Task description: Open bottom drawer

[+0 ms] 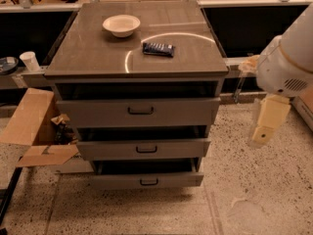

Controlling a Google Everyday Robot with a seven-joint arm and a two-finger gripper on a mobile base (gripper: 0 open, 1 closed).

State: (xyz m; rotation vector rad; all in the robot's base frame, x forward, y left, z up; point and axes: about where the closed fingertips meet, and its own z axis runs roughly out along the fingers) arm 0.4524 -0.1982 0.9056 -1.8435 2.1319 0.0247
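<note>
A: Where's the bottom drawer (112, 181)?

B: At six o'clock on the cabinet (98, 58), lowest of the stack, just above the floor. Its front is the shallowest.

A: And the gripper (263, 127)?

B: Out at three o'clock in the view, hanging in the air well apart from the cabinet and touching nothing. Whether it's open or closed, I cannot tell.

A: How will the drawer handle?

B: I'd judge it rigid and fairly light, sliding straight out towards six o'clock. The flat front gives no purchase, so take the small black bar handle (148, 182) at its middle. It's thin and could slip out of a loose hold. Possibly the drawer sits a little out already; the dark gap above it makes that hard to read.

A: Counts?

B: Three drawers: top drawer (98, 112), middle drawer (107, 149) and the bottom one, each with one handle. On the top there's one bowl (121, 24) at eleven o'clock and one dark packet (158, 48) near the centre. One paper cup (30, 61) and one cardboard box (30, 119) sit off at nine o'clock.
</note>
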